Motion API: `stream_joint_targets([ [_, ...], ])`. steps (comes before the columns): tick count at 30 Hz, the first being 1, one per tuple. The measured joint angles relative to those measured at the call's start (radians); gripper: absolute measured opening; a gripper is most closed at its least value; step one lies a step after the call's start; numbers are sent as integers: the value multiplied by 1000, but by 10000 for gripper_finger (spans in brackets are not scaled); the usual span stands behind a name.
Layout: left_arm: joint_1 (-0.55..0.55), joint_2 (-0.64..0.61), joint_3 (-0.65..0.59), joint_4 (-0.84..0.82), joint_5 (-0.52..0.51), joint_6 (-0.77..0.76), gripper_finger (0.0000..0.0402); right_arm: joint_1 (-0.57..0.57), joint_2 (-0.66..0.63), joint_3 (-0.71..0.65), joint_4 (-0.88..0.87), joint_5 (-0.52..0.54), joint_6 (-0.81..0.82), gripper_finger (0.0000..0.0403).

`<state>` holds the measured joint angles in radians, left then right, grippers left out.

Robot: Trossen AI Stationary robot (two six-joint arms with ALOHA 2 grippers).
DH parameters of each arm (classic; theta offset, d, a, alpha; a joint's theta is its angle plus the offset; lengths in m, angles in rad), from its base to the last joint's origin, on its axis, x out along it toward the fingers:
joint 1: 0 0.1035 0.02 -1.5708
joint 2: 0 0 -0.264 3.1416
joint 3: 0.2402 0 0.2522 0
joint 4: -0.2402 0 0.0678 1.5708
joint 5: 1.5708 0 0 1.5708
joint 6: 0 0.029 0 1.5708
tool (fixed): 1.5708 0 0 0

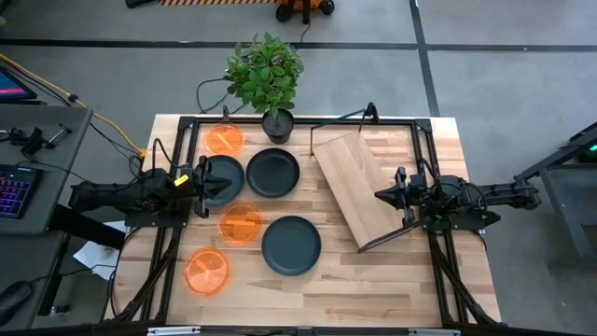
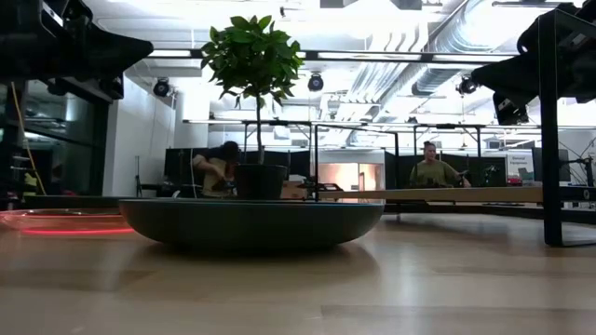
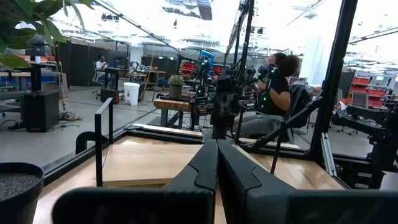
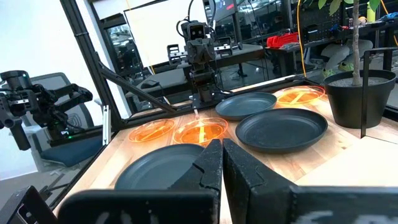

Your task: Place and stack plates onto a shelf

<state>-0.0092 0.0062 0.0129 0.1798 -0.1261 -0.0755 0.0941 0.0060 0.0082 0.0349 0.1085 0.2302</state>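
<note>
Three dark grey plates lie flat on the table: one (image 1: 224,180) beside my left gripper, one (image 1: 272,173) right of it, one (image 1: 291,245) nearer. Three orange plates (image 1: 223,140) (image 1: 240,224) (image 1: 206,271) lie around them. The light wood shelf (image 1: 359,187) stands aslant on its black legs at the table's right. My left gripper (image 1: 200,177) (image 3: 216,152) is shut, over the left rim of the first dark plate (image 4: 245,104). My right gripper (image 1: 381,196) (image 4: 219,152) is shut, over the shelf's right edge. The nearest dark plate (image 2: 251,221) sits in the middle of the low view.
A potted plant (image 1: 277,124) stands at the table's far edge, between the far orange plate and the shelf. A black frame (image 1: 424,126) runs along the table's edges. Bare wood (image 1: 373,289) lies toward the near edge. People sit in the room behind.
</note>
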Motion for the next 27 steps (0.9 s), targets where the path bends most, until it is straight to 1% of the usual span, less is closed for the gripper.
stream_joint_targets([
  [5, 0, 0, 0, 0, 0, 0, 0, 0, 0, 0, 1, 0, 2, 0],
  [6, 0, 0, 0, 0, 0, 0, 0, 0, 0, 0, 12, 0, 29, 0],
  [9, 0, 0, 0, 0, 0, 0, 0, 0, 0, 0, 99, 7, 229, 0],
  [11, 0, 0, 0, 0, 0, 0, 0, 0, 0, 0, 180, 67, 371, 0],
  [14, 0, 0, 0, 0, 0, 0, 0, 0, 0, 0, 308, 191, 551, 0],
  [16, 0, 0, 0, -1, 0, 0, 0, 0, 12, 1, 393, 245, 609, 0],
  [18, 0, 0, 0, -1, 0, 0, 0, 0, 46, 21, 438, 270, 627, 0],
  [20, 0, 0, 0, -2, 0, 0, 0, 0, 120, 89, 466, 286, 625, 0],
  [22, 0, 0, 0, -2, 0, 0, 0, 0, 234, 185, 466, 293, 590, 0],
  [27, 0, 0, 0, -2, 0, 0, 0, -2, 630, 464, 308, 310, 502, 1],
])
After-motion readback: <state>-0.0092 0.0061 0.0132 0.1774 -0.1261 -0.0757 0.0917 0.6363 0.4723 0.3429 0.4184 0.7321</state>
